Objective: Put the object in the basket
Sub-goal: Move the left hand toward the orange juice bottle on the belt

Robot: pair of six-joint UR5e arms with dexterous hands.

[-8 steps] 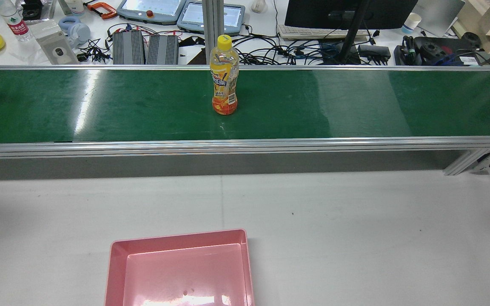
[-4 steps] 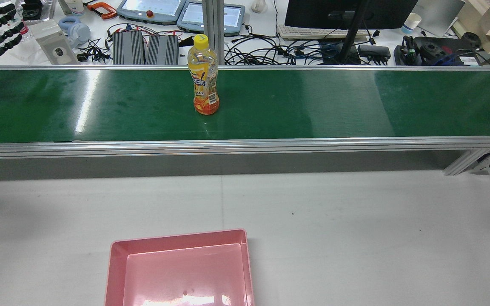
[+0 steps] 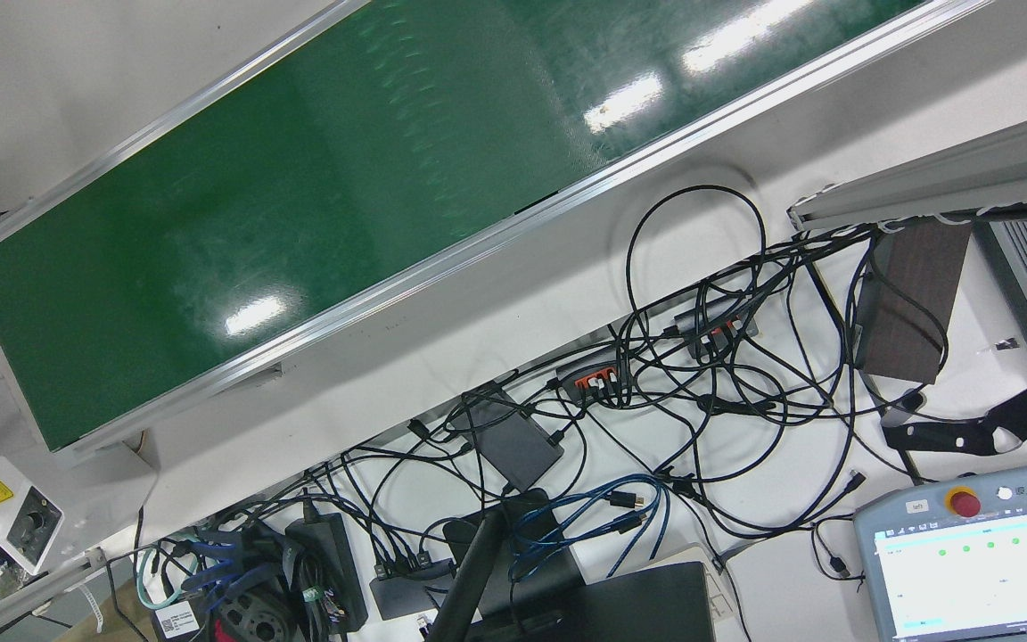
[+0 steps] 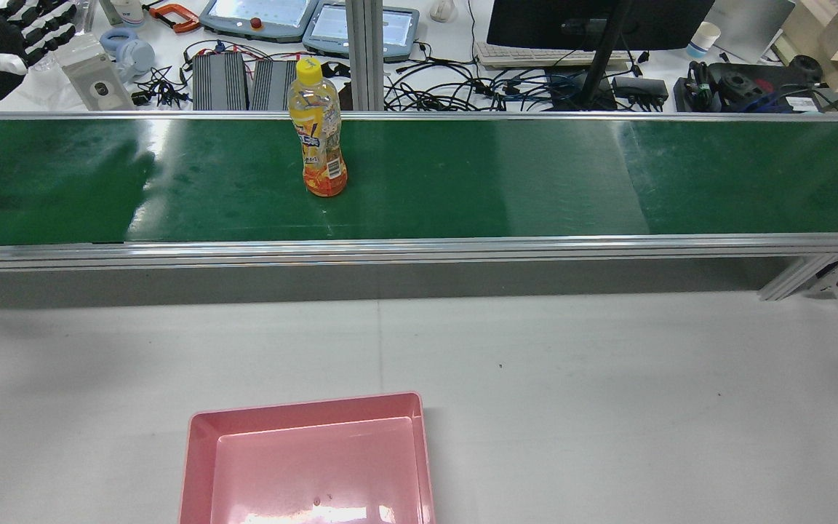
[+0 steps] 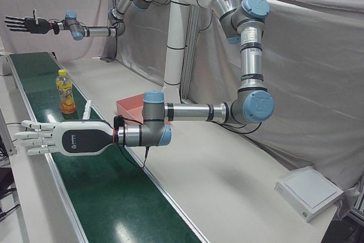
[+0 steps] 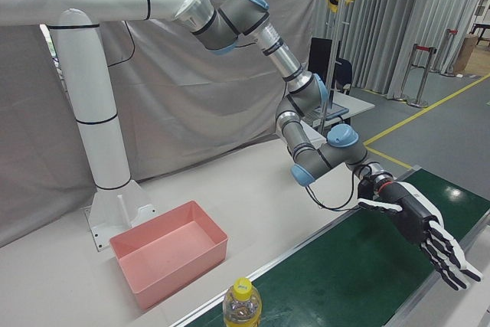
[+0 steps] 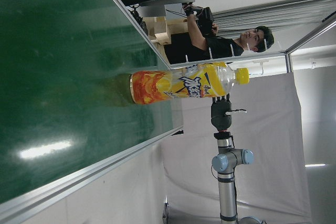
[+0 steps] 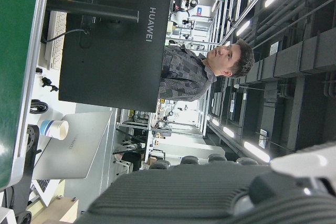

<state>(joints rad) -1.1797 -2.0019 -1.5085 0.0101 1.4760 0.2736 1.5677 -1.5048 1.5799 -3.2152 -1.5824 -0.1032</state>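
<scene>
Left hand (image 5: 57,138) hung flat, fingers spread, empty, at conveyor belt (image 4: 608,182). Bottle (image 4: 317,138) stood upright on belt, toward my left; nearer left hand than right hand (image 5: 23,24), also spread. Basket (image 4: 197,466) on tabletop (image 4: 608,400), empty.

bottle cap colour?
Yellow. The bottle stands upright on the green belt; its cap shows best in the rear view.
</scene>
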